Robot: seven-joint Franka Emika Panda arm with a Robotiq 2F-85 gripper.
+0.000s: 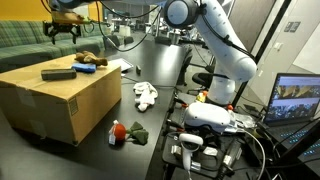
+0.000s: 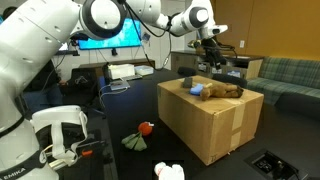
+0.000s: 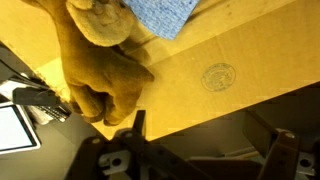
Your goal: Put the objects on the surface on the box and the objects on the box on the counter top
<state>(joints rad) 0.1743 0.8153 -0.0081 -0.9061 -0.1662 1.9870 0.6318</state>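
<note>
Wrist view: the gripper is spread wide and holds nothing. It hangs over the box, which is flat brown cardboard. A fuzzy brown plush and a soft blue cloth lie on the box. Beside the box, a lumpy white thing and a red-and-green toy sit on the smooth dark counter.
</note>
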